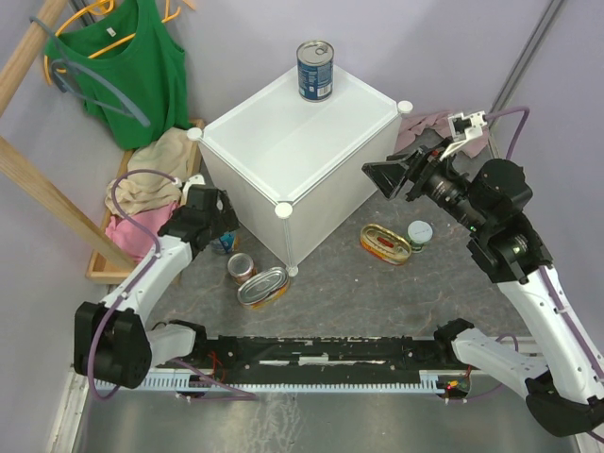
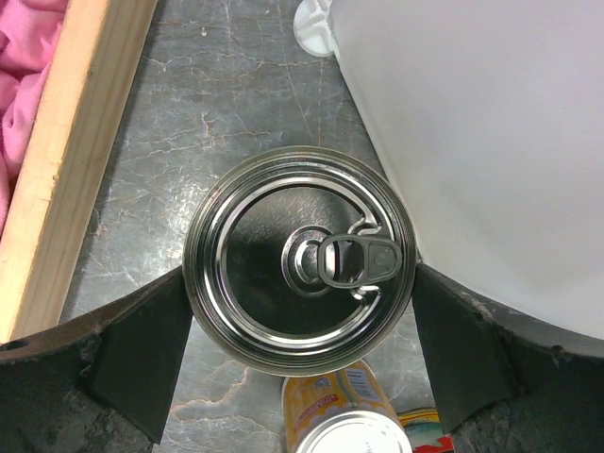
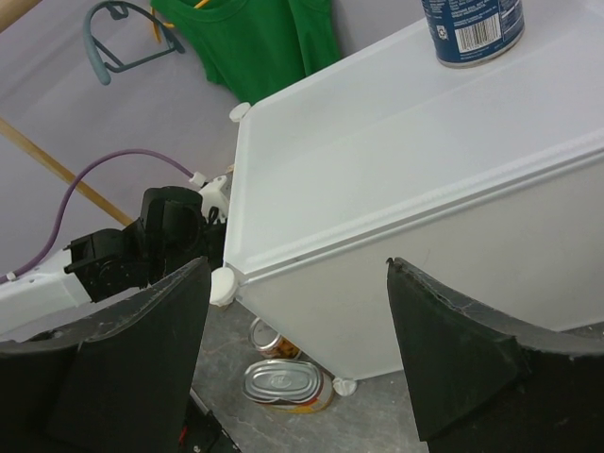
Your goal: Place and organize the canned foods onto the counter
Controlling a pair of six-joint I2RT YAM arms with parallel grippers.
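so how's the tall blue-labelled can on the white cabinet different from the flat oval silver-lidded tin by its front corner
The tall blue-labelled can is a high cylinder; the flat oval silver-lidded tin is low and wide. The can stands on top of the white cube cabinet; the tin lies on the grey table by its near corner. The can's label is blue, the tin's side red-yellow. Both are metal and lid up.

No legible words/nos. anywhere. Blue-labelled can (image 3: 470,28) atop white cabinet (image 3: 396,142): barcode + small white print, too small to read. Yellow-labelled can (image 2: 342,389), seen by left wrist cam: blue print, blurred, unreadable.
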